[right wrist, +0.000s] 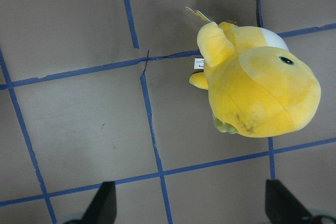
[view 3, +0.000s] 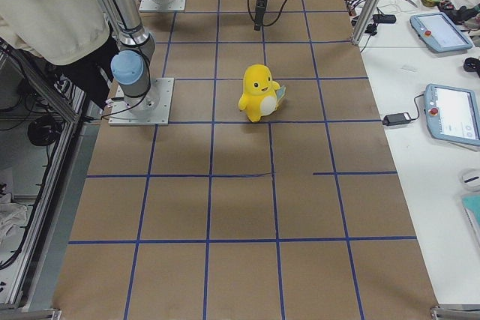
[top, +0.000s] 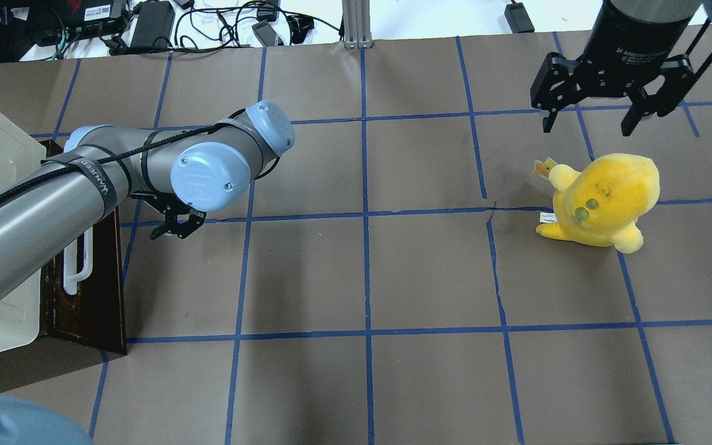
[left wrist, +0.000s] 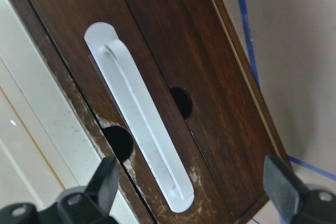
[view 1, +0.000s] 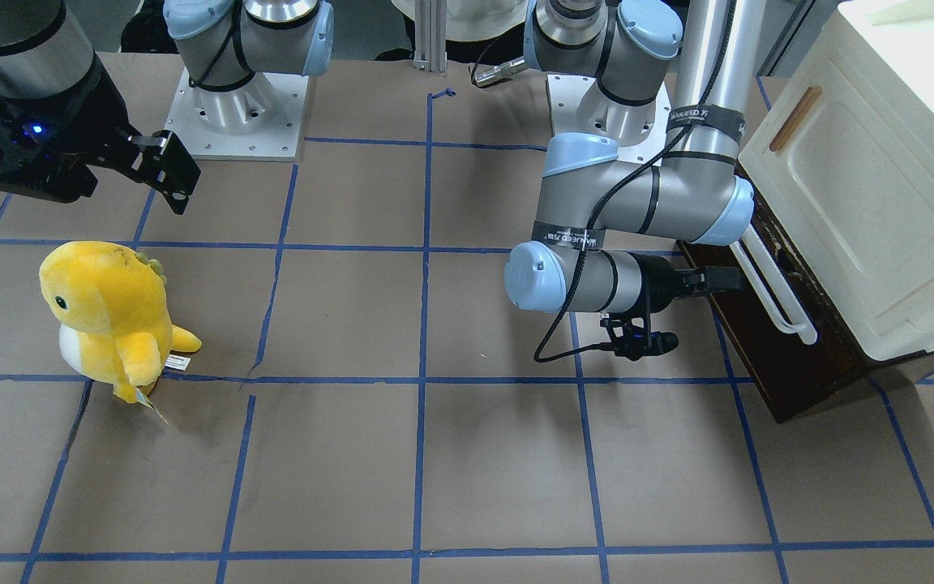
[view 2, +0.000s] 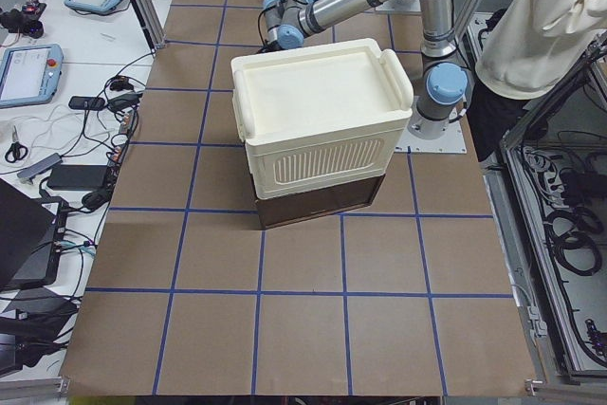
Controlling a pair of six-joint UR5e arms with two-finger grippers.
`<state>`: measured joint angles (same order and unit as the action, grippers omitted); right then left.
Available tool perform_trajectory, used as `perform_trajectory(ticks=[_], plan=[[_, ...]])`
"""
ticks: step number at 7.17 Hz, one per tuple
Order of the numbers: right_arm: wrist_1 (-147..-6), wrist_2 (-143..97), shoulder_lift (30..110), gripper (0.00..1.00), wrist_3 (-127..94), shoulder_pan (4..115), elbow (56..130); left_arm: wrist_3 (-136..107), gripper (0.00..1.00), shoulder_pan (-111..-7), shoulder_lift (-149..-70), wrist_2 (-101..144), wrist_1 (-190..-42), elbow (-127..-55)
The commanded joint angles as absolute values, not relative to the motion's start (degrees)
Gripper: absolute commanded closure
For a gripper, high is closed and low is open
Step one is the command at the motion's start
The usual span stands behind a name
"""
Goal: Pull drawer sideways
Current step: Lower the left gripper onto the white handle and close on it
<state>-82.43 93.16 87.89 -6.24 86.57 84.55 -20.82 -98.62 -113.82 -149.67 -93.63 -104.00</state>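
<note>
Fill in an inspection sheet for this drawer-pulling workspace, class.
Surface: table, brown paper with blue tape grid.
Job's things: drawer looks shut under the cream cabinet; white bar handle not gripped.
Clutter: yellow plush toy standing on the robot's right.
Grippers: left gripper open, facing the handle; right gripper open, empty, raised near the toy.
Cables: black cable along the left arm, looping below its wrist.
Surroundings: chargers and leads beyond the table; person by the robot base.
</note>
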Motion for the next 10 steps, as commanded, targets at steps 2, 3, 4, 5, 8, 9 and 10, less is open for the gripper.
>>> perform_trajectory(ticks=[2, 3, 4, 5, 8, 9, 10], plan=[[-82.4, 93.2, 87.9, 0.0, -6.2, 86.6, 84.6, -21.7, 0.02, -95.9, -114.6, -153.7, -96.5, -105.7], [-82.4, 93.2, 87.9, 0.0, -6.2, 86.6, 84.6, -21.7, 0.06, -95.5, -114.5, -153.8, -98.2, -105.6], [-82.4, 93.2, 87.9, 0.0, -6.2, 86.6, 84.6, -22.1, 0.09, -94.7, -114.4, -154.5, -98.8, -105.8], [-82.4, 93.2, 87.9, 0.0, -6.2, 86.5, 84.6, -22.2, 0.11, -94.5, -114.3, -154.5, -99.0, -105.7], [-82.4, 93.2, 87.9, 0.0, -6.2, 86.6, 84.6, -22.2, 0.3, -93.3, -114.1, -154.7, -99.2, -105.8], [-82.4, 93.2, 87.9, 0.0, -6.2, 86.5, 84.6, -22.2, 0.43, -93.3, -114.1, -154.7, -99.3, -105.8], [-82.4, 93.2, 87.9, 0.0, -6.2, 86.5, 84.6, -22.2, 0.51, -93.3, -114.2, -154.7, -99.3, -105.9]])
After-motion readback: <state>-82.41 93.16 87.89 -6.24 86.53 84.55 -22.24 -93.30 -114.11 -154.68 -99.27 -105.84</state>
